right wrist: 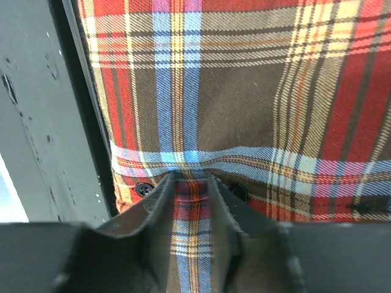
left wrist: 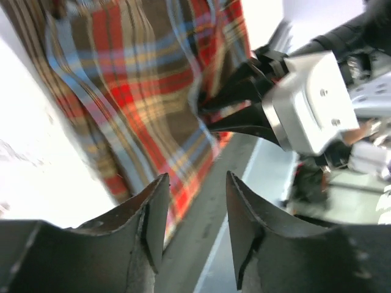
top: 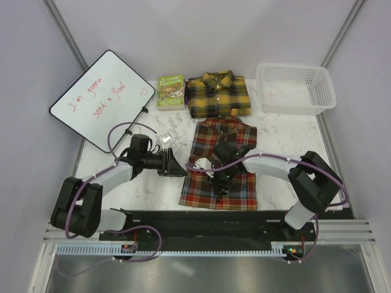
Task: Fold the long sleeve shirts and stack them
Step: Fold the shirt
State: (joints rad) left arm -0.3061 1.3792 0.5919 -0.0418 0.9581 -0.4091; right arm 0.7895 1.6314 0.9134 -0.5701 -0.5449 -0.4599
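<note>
Overhead view: left gripper [top: 177, 166] lay just beside the near-left edge of the red-brown shirt [top: 201, 190], right gripper [top: 220, 180] sat on that shirt's middle, and the yellow and black shirt [top: 218, 94] lay folded beyond both. Left wrist view: the left jaws stood apart around nothing, with the red-brown shirt [left wrist: 134, 91] ahead. Right wrist view: the right jaws were narrow, opening over the red-brown shirt [right wrist: 244, 91].

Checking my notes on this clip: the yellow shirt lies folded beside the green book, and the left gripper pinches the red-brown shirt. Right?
Not quite: the right gripper is partly open over the red-brown shirt, as the right wrist view shows; the left gripper is open and empty. The rest stands.
</note>
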